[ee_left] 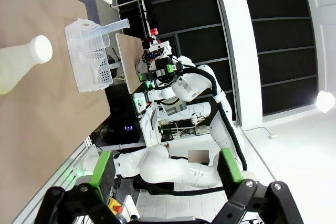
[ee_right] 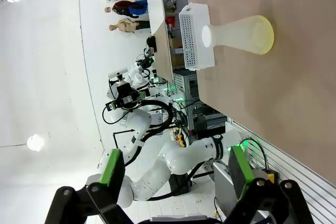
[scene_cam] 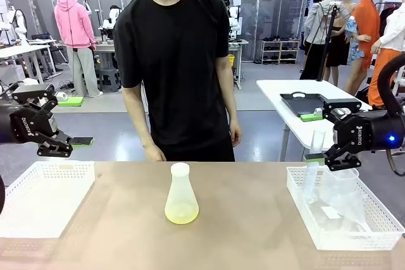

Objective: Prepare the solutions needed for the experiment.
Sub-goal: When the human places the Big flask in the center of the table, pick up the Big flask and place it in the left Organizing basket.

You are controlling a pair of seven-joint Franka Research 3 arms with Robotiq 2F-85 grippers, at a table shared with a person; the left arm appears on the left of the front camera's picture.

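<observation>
A: Solution [scene_cam: 181,215], where's it sitting?
B: Pale yellow-green, pooling in the bottom of the white-topped flask [scene_cam: 181,191], which is standing mid-worktop [scene_cam: 253,219], facing the person [scene_cam: 174,61].
A: Jaws?
B: Left jaws are spreading wide, hovering near the left basket [scene_cam: 47,166]. Right jaws are gaping too, empty, hanging beside the cylinder [scene_cam: 312,184] in the right basket [scene_cam: 297,191].
A: Risk?
B: I'm guessing a brush is tipping that cylinder, or an off-centre grab is toppling the flask and spilling it.

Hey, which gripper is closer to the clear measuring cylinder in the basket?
Right. The right gripper hovers by the top of the measuring cylinder, over its basket; the left gripper hangs far across the table, above the other basket.
</observation>
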